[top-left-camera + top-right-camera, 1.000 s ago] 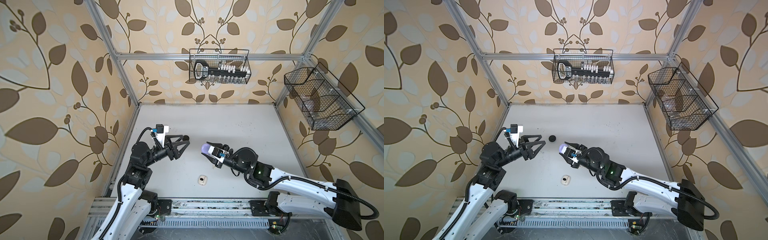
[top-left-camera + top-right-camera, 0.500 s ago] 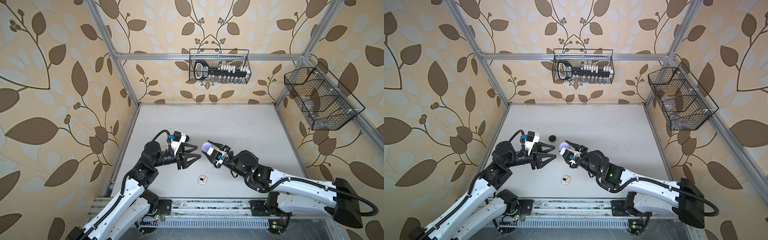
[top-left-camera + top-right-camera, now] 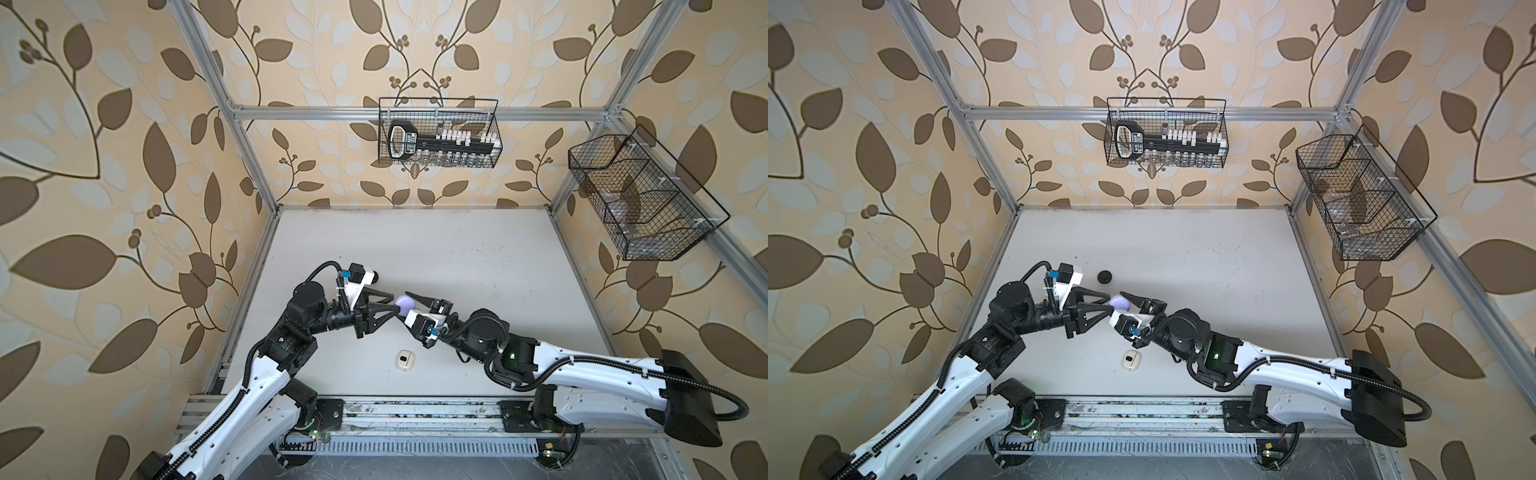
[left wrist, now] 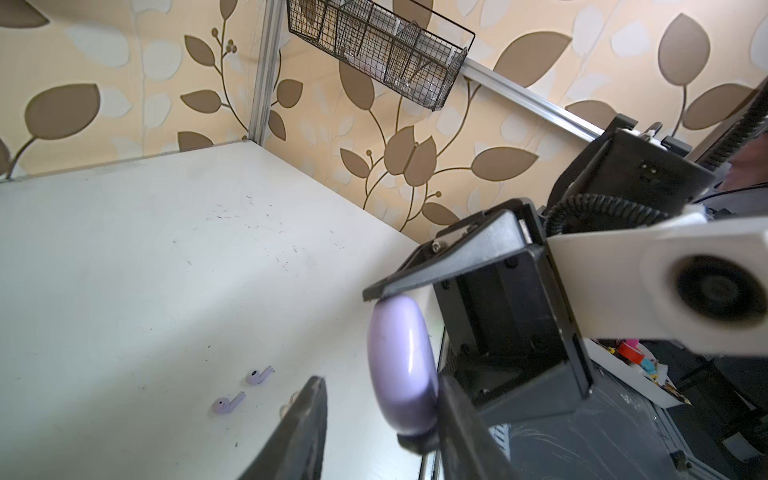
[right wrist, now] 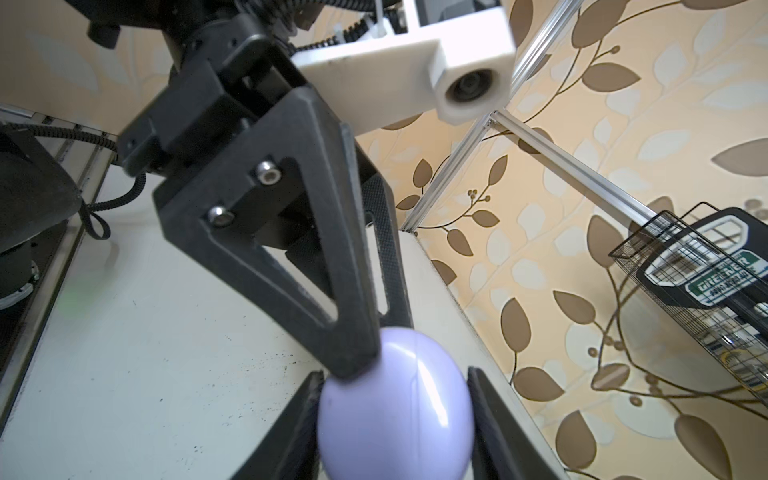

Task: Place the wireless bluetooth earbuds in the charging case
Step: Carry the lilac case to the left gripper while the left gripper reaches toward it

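A lavender charging case (image 3: 404, 304) (image 3: 1120, 303) hangs above the table's middle, with my right gripper (image 3: 406, 306) (image 5: 395, 374) shut on its two sides. My left gripper (image 3: 394, 305) (image 4: 380, 382) faces it from the left with the case (image 4: 402, 365) between its jaws. One finger touches the case and the other stands apart from it, so it is open. Two lavender earbuds (image 4: 258, 375) (image 4: 226, 404) lie loose on the table in the left wrist view. A cream earbud (image 4: 289, 405) peeks out from behind a finger.
A cream-white case (image 3: 404, 360) (image 3: 1131, 360) lies near the table's front edge. A black case (image 3: 1104, 276) sits just behind the left wrist. Wire baskets hang on the back wall (image 3: 438, 137) and the right wall (image 3: 640, 199).
My left arm has swung right to the lavender case and its jaws have narrowed round it. The right gripper has kept its hold and shifted only slightly.
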You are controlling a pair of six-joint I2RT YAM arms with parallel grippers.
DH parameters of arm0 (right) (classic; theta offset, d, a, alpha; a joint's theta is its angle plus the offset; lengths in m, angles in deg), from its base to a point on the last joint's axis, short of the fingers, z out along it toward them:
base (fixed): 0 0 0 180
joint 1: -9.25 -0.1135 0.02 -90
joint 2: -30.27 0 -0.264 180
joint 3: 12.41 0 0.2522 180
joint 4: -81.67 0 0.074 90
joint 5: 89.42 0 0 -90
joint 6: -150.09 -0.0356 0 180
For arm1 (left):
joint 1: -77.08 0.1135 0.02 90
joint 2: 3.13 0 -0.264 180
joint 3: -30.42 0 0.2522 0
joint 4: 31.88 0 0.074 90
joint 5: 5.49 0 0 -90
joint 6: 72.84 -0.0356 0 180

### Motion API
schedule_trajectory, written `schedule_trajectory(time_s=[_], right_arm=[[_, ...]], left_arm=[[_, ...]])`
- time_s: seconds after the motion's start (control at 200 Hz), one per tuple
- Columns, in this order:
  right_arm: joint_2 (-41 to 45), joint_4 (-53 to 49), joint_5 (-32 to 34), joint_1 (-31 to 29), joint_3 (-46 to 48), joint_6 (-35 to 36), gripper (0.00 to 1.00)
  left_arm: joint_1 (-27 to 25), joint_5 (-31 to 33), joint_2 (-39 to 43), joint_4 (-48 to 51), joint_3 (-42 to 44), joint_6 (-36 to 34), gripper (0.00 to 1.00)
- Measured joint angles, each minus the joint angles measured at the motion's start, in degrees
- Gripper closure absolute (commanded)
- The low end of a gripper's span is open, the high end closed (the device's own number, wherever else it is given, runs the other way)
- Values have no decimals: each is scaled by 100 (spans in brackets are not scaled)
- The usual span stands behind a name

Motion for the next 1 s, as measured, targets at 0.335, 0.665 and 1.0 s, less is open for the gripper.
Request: schedule_trajectory(time_s=[0.335,0.665,1.0], right_arm=[[-337,149,238,-37,-118,192,75],[-330,317,328,-111,-131,317,76],[-525,568,586,-122,-131,586,76]], left_arm=[[0,37,-2,42,0,-31,53],[0,-7,-168,24,0,-114,60],[2,-42,-219,-22,-2,-107,86]])
